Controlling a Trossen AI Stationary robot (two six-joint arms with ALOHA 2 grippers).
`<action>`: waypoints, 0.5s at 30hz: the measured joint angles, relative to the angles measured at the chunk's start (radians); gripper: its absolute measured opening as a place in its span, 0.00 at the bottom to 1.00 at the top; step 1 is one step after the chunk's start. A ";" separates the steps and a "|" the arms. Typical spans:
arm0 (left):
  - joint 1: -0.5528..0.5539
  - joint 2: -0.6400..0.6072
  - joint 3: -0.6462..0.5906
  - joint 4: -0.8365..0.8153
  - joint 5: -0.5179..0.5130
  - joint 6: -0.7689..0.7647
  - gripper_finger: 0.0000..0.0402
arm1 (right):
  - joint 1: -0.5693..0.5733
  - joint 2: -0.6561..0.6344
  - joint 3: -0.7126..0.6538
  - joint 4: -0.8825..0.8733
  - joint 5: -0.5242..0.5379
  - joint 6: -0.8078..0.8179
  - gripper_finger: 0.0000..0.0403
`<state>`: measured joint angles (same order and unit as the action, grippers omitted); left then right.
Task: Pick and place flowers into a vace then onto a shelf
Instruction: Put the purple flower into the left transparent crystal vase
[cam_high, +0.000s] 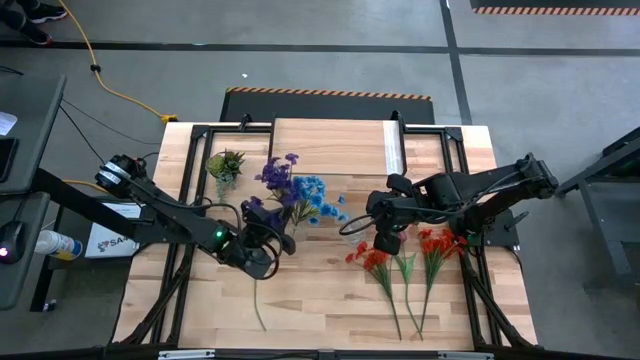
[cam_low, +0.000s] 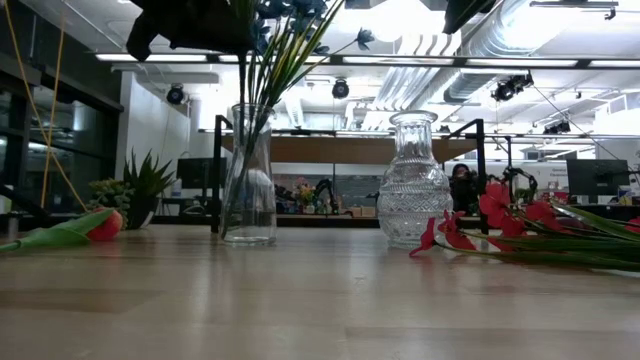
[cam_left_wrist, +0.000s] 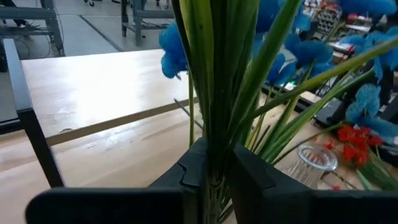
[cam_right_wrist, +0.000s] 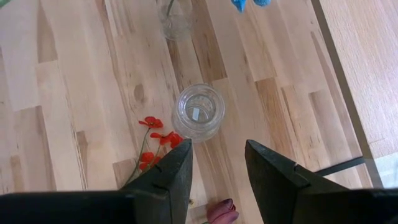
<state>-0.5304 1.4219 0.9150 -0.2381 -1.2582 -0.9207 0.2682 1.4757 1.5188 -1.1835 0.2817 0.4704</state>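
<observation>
A bunch of flowers (cam_high: 295, 190) with blue and purple blooms stands with its green stems in a smooth clear vase (cam_low: 249, 180) left of the table's middle. My left gripper (cam_left_wrist: 214, 165) is shut on those stems above the vase. My right gripper (cam_right_wrist: 217, 155) hovers open above a patterned glass vase (cam_right_wrist: 199, 112), which is empty and stands right of the middle. Red flowers (cam_high: 420, 260) lie on the table beside the patterned vase. The shelf (cam_high: 335, 145) stands at the far middle. My left gripper pinches the bunched green stems (cam_left_wrist: 214, 140) between its two fingers, below the blooms. The fingers come nearly level from the table's left side and lie across the stems. The stems stand upright, and their lower ends (cam_low: 252, 150) reach down into the clear vase.
A red tulip (cam_low: 62, 230) lies on the table near the left, its stem (cam_high: 258, 300) running toward the near edge. A small green spiky plant (cam_high: 225, 165) stands at the far left. There is bare table between the two vases and along the near edge.
</observation>
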 joint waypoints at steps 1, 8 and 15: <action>0.000 0.000 0.000 -0.005 0.005 0.000 0.23 | 0.000 0.000 0.000 0.000 0.000 0.000 0.35; 0.000 0.000 0.000 -0.037 0.021 0.000 0.29 | 0.000 0.000 0.000 0.000 0.000 0.000 0.35; 0.000 -0.001 0.000 -0.059 0.019 -0.001 0.35 | 0.000 0.000 0.000 0.000 -0.001 0.000 0.35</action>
<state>-0.5304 1.4212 0.9150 -0.2968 -1.2391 -0.9215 0.2682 1.4757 1.5188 -1.1839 0.2810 0.4706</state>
